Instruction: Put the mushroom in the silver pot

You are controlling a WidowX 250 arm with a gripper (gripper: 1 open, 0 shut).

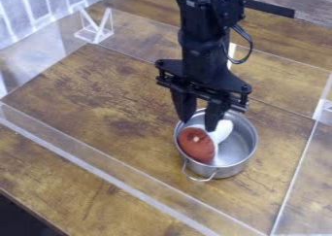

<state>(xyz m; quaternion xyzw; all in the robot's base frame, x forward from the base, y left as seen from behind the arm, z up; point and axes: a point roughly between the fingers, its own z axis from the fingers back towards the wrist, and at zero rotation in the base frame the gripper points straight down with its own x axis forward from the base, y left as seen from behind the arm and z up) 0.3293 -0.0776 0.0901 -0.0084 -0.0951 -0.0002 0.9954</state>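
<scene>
The mushroom (195, 142) lies on its side inside the silver pot (246, 152), reddish-brown cap to the left, white stem pointing up-right. The pot stands on the wooden table at centre right. My gripper (199, 123) points down just above the pot's left half. Its two dark fingers (183, 108) stand apart over the mushroom, and nothing is held between them. The right finger partly hides the white stem.
Clear acrylic walls (78, 148) fence the wooden tabletop (104, 94) at front, left and right. A small clear plastic stand (93, 26) sits at the back left. A black cable hangs along the arm (208, 26).
</scene>
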